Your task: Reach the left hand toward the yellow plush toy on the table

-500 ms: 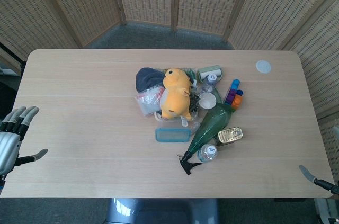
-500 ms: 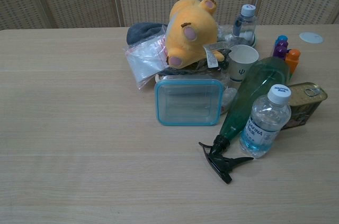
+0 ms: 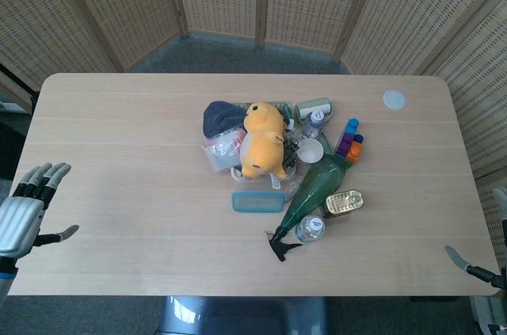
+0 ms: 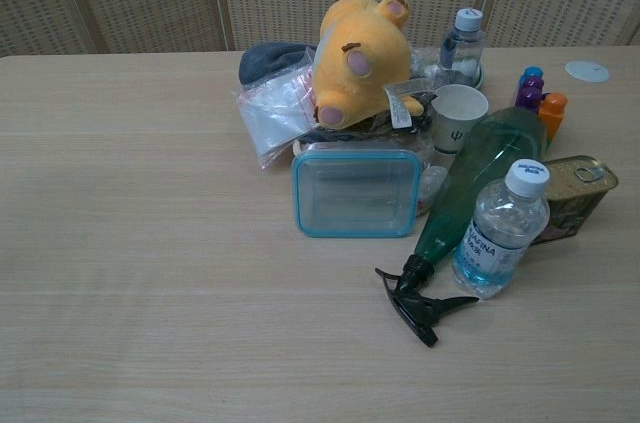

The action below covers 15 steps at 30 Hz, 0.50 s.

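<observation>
The reach looks barely begun. The left hand hangs at the near left edge of the tabletop, fingers spread and straight, thumb out to the side, nothing in it. It shows only in the head view; the chest view has no hand in it at all.

The plush toy lies well apart from that hand, in the middle of the tabletop, on top of a heap of clutter. A clear bag and a dark cloth sit against its left side, the side the hand would come from. A lidded box lies just in front of it, and a paper cup stands and a green spray bottle lies off to its right.

Next, I judge, the hand must travel forward and to the right across bare wood, staying high enough to clear the bag, and arrive over the toy's body.

Of the right hand only the thumb and the edge of the fingers and palm show at the near right corner; whether it is open I cannot tell.
</observation>
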{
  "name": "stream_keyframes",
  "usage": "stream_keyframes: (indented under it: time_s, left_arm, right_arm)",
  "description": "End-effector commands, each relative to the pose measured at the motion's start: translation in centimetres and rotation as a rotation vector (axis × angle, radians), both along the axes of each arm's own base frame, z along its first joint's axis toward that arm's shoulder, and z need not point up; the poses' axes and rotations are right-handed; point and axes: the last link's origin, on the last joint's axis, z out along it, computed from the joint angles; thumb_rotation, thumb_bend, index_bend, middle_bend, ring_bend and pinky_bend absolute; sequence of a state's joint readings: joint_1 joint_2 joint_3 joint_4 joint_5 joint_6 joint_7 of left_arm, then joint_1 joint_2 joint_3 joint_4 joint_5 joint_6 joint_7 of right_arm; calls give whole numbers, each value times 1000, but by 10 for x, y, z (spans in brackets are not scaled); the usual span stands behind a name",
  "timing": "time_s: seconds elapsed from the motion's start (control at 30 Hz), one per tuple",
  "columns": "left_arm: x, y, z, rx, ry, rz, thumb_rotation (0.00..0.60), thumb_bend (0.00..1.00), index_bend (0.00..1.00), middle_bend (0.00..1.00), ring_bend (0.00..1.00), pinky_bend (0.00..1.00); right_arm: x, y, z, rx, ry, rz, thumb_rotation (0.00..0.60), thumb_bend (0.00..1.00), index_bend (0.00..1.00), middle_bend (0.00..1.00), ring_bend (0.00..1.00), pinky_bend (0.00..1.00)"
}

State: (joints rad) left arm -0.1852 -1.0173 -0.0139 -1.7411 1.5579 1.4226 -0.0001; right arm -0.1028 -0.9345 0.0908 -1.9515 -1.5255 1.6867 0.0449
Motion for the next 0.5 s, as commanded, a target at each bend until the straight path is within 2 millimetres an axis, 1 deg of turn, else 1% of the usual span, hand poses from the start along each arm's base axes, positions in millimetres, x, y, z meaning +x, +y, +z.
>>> stream_keyframes:
  time_s: [0.03,0.13,0.23,0.37,0.5]
  left_arm:
    - [16,26,-8,-31,25,-52,600,0,3,0,0,0]
    - [42,52,-16,-72,30,-125,600,0,1,0,0,0]
    - [71,86,-27,-108,85,-210,600,0,0,0,0,0]
    - [108,116,-44,-161,103,-287,600,0,0,0,0,0]
    - [138,138,-67,-216,152,-356,600,0,0,0,0,0]
  right_arm:
    - [0,-2,0,4,-8,-1,506,0,0,0,0,0]
    - [-1,-2,0,8,-15,1,508,0,0,0,0,0]
    - [0,-1,-1,24,-22,6,511,0,0,0,0,0]
    - [0,1,-2,33,-29,13,506,0,0,0,0,0]
    - [1,2,0,27,-36,19,506,0,0,0,0,0]
